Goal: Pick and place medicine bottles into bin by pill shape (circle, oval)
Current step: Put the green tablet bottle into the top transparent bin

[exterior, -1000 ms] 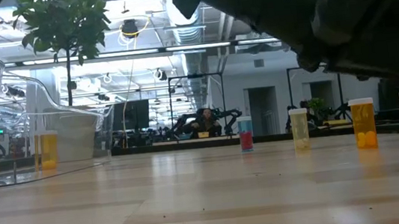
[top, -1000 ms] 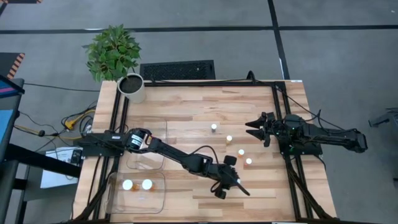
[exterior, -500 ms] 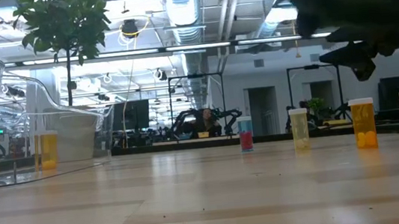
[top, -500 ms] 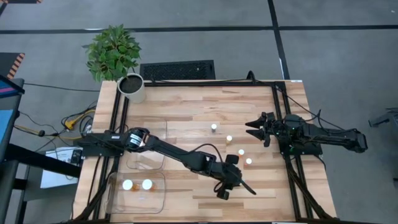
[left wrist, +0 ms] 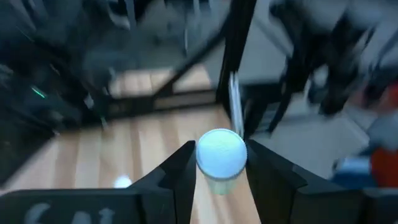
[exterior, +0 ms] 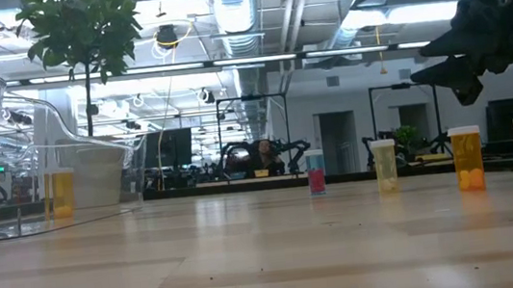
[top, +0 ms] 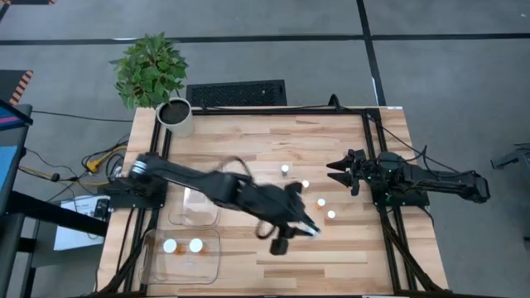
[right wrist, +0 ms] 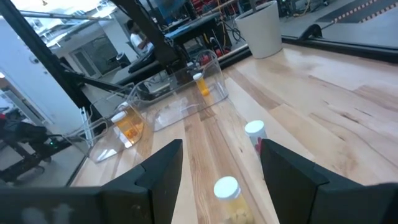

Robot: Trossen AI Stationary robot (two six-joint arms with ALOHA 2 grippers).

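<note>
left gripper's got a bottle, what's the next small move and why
Probably carry on swinging toward the clear bins at the table's left side. The left gripper is shut on a white-capped bottle and hangs mid-table, not over either bin. The right gripper waits open at the right.

Even, bright overhead light falls on the pale wooden worktop (top: 248,141), with only soft, short shadows. The dark left arm (top: 224,189) smears with motion blur towards four o'clock. Long ceiling light strips (exterior: 228,62) glare at twelve o'clock in the low view. The left wrist view is dim and heavily blurred in the background.
</note>
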